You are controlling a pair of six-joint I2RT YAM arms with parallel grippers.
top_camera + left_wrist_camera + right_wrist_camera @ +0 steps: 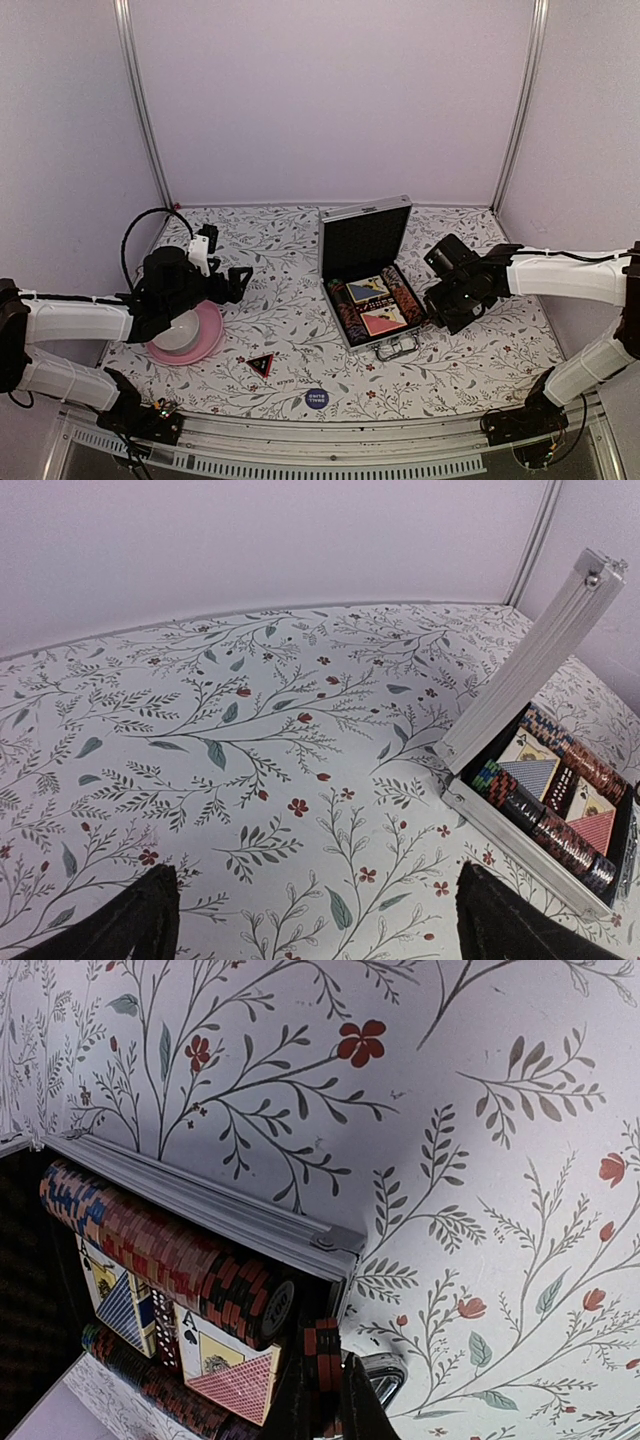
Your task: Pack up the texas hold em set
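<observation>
**Holding chips at the case's front right corner**

Found the right gripper [326,1405] clamped on a short stack of striped poker chips [323,1352], seen edge-on between its dark fingers [300,1405]. Placed it, from the top camera, just beside the right wall of the open silver case [365,240], near the front corner and the metal handle [386,1376]. Noted the lid upright at the back, two card decks [377,304] lying flat in the middle of the base, and a chip row along each long side.

Judged the deciding relation to be this one. The right-hand chip row [180,1258] lay to the gripper's left, just over the aluminium wall. Its long axis ran along that wall from front to back, and its front end stopped close to the held stack. Reckoned the next move a short carry leftward over the rim, then a turn to line the stack up with that axis — a crooked stack could jam against the row's end or the wall.

Found the left gripper [240,282] spread wide and empty, above the table beside the pink plate [207,343] and white bowl [178,334], well apart from the case. Counted the right arm plainly the nearer one. Left on the table near the front edge: the red-black triangle [261,363] and the blue disc [316,398], both closer to the left arm — not yet packed.
</observation>
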